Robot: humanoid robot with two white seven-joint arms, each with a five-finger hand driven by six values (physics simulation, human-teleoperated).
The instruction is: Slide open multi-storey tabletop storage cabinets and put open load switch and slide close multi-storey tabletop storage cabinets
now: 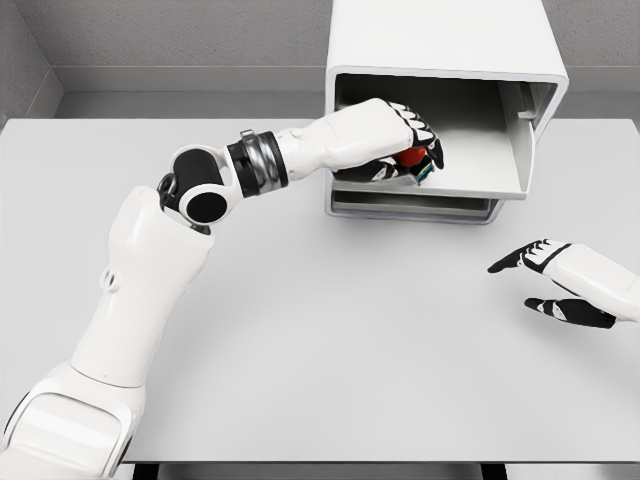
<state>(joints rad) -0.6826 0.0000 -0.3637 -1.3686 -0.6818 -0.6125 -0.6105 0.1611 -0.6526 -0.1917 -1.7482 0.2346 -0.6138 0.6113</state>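
Our left hand [405, 140] clamps the small red-and-teal load switch [412, 160] over the white cabinet's [440, 50] pulled-out drawer [470, 178]; released early, it could catch the rim. Our right hand [560, 285] hovers, fingers apart.

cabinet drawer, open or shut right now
Open. The cabinet's upper drawer is slid out, its inside and tray floor showing, and the left hand reaches in holding the red load switch.

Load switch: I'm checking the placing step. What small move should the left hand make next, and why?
Probably lower it a little and release. The left hand holds the red load switch inside the cabinet's open drawer, just above the drawer floor. The right hand waits open over the table.
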